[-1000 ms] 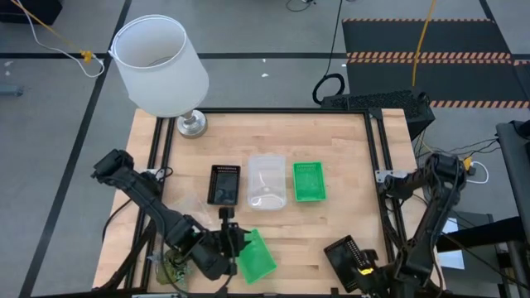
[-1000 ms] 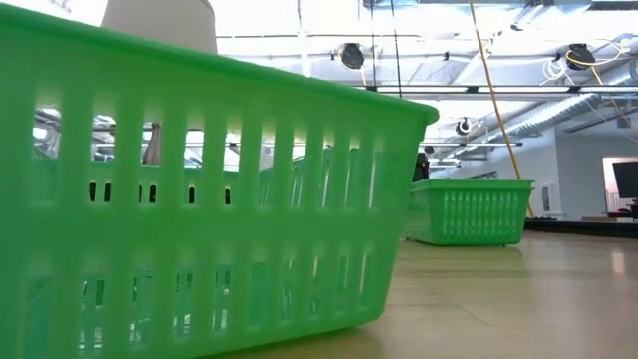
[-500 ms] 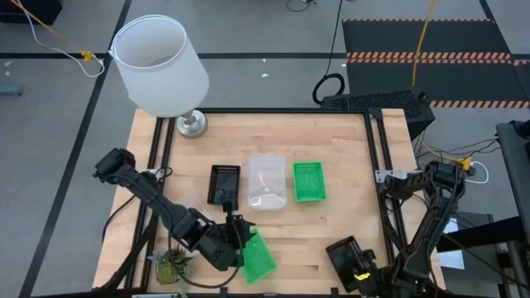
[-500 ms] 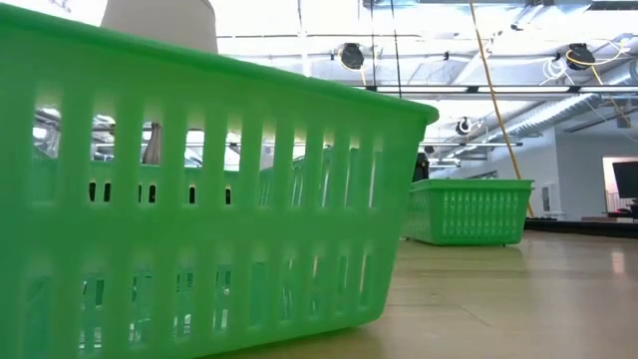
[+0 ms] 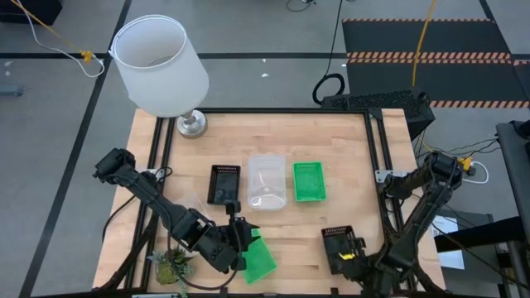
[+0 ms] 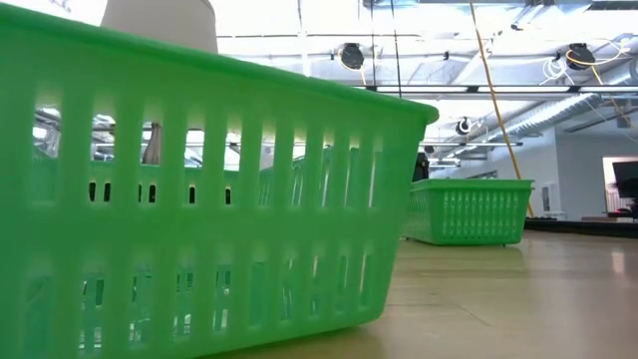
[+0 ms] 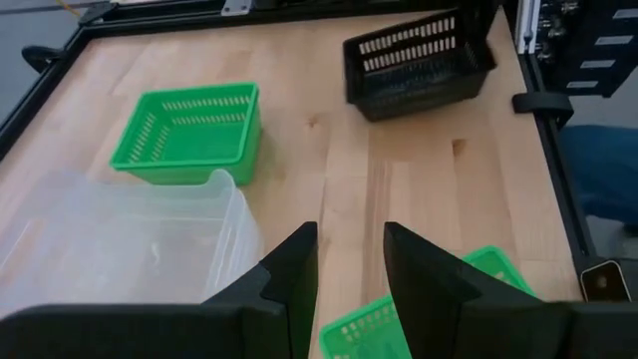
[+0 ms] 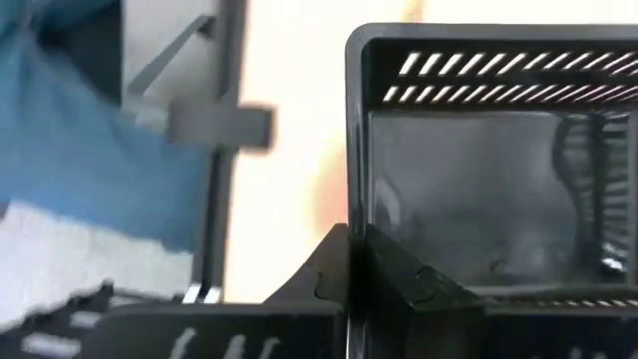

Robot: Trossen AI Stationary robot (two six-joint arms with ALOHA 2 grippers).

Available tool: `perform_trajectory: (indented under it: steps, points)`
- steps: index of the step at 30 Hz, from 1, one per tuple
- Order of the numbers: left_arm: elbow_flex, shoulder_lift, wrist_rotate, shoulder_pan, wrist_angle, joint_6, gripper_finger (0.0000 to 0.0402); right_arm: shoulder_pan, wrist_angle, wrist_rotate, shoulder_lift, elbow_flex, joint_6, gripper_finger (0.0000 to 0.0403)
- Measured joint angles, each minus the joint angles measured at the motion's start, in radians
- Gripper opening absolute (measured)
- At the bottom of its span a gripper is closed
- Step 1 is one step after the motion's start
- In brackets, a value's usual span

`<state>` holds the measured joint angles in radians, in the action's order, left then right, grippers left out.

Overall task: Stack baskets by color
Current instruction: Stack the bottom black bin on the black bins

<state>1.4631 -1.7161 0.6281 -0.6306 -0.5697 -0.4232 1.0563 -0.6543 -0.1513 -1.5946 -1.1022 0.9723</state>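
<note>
A black basket (image 5: 224,184), a clear basket (image 5: 267,182) and a green basket (image 5: 309,180) stand in a row mid-table on their bottoms. Another green basket (image 5: 261,261) rests near the front edge. My left gripper (image 5: 240,242) stands over its rim (image 7: 364,329) with a gap between the fingers. At the front right, my right gripper (image 5: 352,252) is shut on a second black basket (image 5: 335,240). My left gripper: its fingers do not touch the green basket's rim below them. My right gripper pinches the top rim of one side wall (image 8: 356,199) of the black basket, one finger inside and one outside. The fingers come from above, slanting down. The basket stays upright with its open side up.
A big white lampshade on a metal foot (image 5: 161,62) stands at the far left corner. A small green plant (image 5: 170,266) sits by the front left edge, beside my left arm. Bare wood lies between the row and the front baskets.
My right gripper has swung toward the table's left with the black basket. The basket now sits a little farther left and is turned squarer to the table. My left gripper has stayed over the near green basket.
</note>
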Motion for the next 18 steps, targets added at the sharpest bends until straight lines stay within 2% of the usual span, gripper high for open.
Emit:
perform_trajectory:
  steps: [5,13,18]
  points:
    - [0.000,0.000,0.000,0.002,0.025,0.000,0.0120,-0.089,-0.109,-0.017,0.012,-0.078,-0.023,0.0007]
    - [-0.001,-0.053,-0.022,0.001,0.122,0.087,0.0120,-0.181,-0.285,-0.161,0.012,-0.268,-0.163,0.0007]
    - [-0.001,-0.074,-0.025,0.007,0.138,0.114,0.0120,-0.231,-0.330,-0.195,0.012,-0.342,-0.260,0.0007]
